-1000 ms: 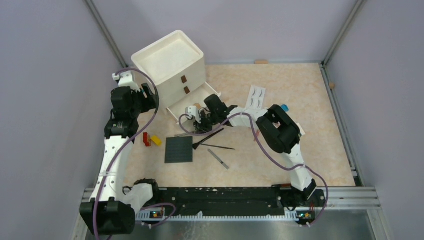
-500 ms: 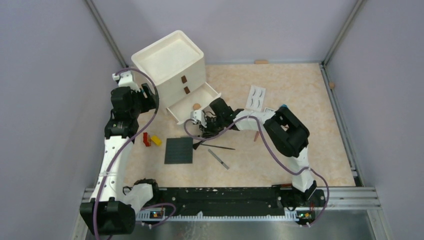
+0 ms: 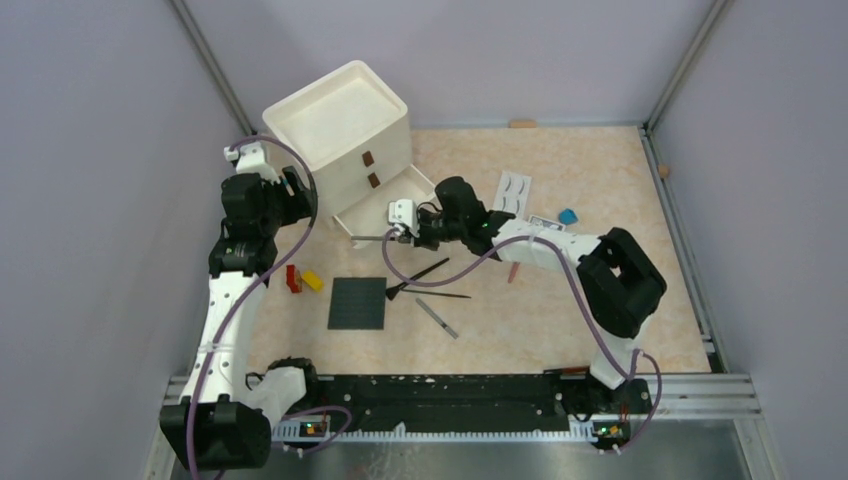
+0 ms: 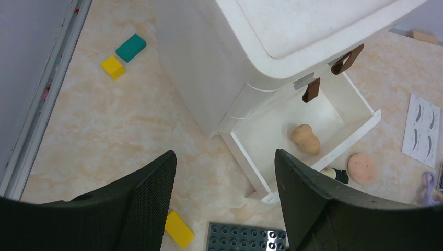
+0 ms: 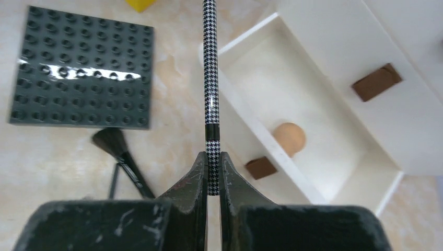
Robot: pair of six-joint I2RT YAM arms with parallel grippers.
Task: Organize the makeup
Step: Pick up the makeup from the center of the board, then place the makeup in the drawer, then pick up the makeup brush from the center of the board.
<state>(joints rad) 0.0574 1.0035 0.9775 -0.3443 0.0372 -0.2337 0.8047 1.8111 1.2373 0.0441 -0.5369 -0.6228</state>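
My right gripper [image 5: 211, 166] is shut on a thin houndstooth-patterned pencil [image 5: 210, 73] and holds it level over the front corner of the open white drawer [image 5: 334, 172]; in the top view the pencil [image 3: 370, 237] sticks out left of the gripper [image 3: 400, 228]. A peach sponge [image 5: 289, 138] lies in the drawer. A dark brush [image 3: 418, 277] and two thin pencils [image 3: 437, 317] lie on the table. A round peach puff [image 4: 362, 167], a small tube [image 4: 334, 174] and the white eyelash card [image 3: 514, 192] lie right of the drawer. My left gripper [image 4: 224, 209] is open and empty, above the table left of the drawer.
The white drawer unit [image 3: 340, 125] stands at the back left. A dark studded plate [image 3: 357, 302] lies below the drawer, with red [image 3: 292, 278] and yellow [image 3: 313, 281] bricks to its left. Teal [image 4: 131, 47] and yellow [image 4: 113, 67] bricks lie left of the unit. A small blue item [image 3: 567, 215] lies right.
My right gripper has lifted the patterned pencil off the table near the plate and carried it up towards the open drawer, the arm stretching out. The left arm has not moved.
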